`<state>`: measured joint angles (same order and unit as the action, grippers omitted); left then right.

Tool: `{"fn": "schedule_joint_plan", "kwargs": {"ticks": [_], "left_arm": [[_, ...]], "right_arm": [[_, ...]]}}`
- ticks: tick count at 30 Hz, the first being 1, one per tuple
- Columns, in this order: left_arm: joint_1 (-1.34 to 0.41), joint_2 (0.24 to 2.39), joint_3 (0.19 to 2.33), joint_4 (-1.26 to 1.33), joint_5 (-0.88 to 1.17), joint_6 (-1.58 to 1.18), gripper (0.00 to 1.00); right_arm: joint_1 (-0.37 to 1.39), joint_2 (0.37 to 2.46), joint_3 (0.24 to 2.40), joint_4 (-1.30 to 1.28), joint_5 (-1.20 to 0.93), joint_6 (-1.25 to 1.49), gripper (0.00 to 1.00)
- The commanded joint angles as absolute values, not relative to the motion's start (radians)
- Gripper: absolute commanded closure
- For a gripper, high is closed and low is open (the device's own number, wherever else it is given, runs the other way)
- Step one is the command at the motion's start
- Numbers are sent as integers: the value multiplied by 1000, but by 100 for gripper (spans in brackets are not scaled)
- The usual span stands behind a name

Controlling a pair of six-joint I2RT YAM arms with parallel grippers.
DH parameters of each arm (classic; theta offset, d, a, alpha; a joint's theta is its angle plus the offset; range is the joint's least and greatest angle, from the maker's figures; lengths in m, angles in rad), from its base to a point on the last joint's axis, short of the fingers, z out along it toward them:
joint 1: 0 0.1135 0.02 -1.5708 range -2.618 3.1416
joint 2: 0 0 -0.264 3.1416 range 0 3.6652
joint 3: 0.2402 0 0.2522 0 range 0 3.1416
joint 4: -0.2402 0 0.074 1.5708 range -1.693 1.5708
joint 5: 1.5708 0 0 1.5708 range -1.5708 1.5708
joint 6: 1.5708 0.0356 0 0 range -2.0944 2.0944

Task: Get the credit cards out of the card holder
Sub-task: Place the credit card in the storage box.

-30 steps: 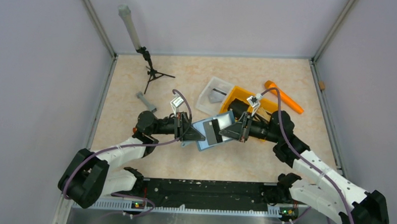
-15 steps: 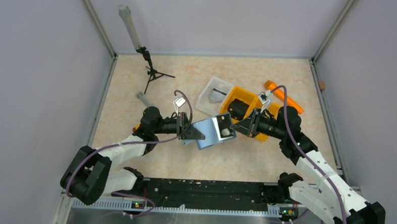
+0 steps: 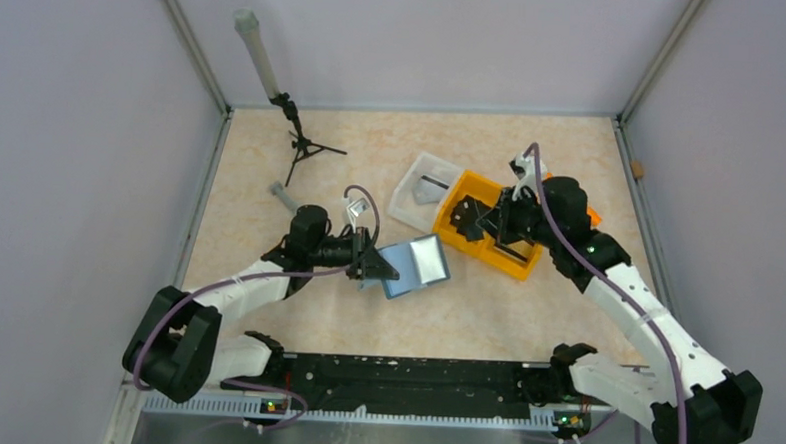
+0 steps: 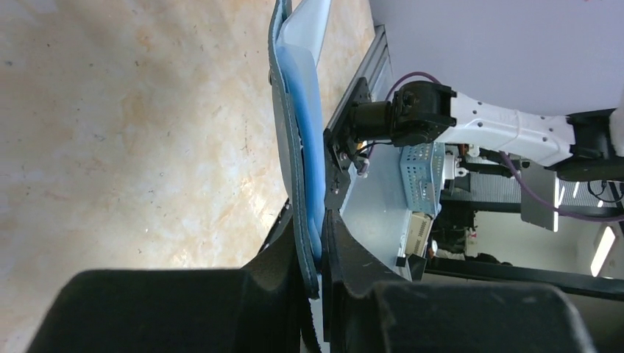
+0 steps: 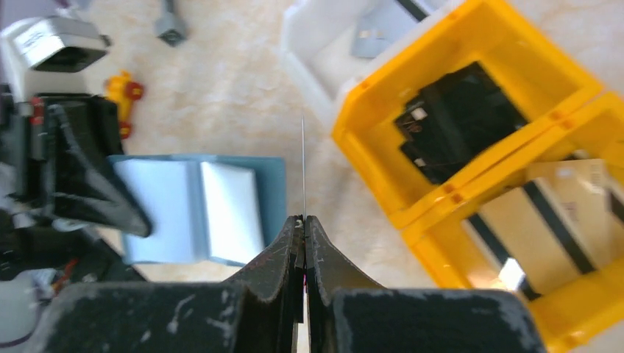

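Note:
The teal-blue card holder [image 3: 419, 264] lies open, tilted up off the table, light blue inside showing. My left gripper [image 3: 373, 264] is shut on its left edge; in the left wrist view the holder [image 4: 300, 147] stands edge-on between the jaws of the left gripper [image 4: 321, 254]. My right gripper [image 3: 467, 218] is over the orange bin, apart from the holder. In the right wrist view the right gripper [image 5: 303, 220] is shut on a thin card [image 5: 303, 169] seen edge-on, with the holder [image 5: 199, 209] below left.
An orange divided bin [image 3: 520, 262] holds dark items and a card; it also shows in the right wrist view [image 5: 471, 95]. A white tray [image 3: 418, 188] lies beside it. A small black tripod [image 3: 307, 148], a grey bolt [image 3: 288, 197] and an orange tool [image 3: 591, 215] lie further back.
My right gripper has pulled back and right from the card holder to above the orange bin, taking a card. The grey panel no longer shows on the holder. The left gripper still holds it.

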<state>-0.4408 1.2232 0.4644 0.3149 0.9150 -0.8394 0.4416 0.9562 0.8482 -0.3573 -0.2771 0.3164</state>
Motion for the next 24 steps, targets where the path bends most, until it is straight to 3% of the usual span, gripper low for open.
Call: {"fn": "schedule_joint_plan", "kwargs": {"ticks": [1, 24], "left_arm": [[-436, 1241, 532, 262, 921, -771, 100], [-393, 1160, 556, 97, 919, -689, 100]], "right_arm": [[434, 1065, 985, -442, -112, 101, 100], [553, 1428, 1205, -396, 188, -432, 100]]}}
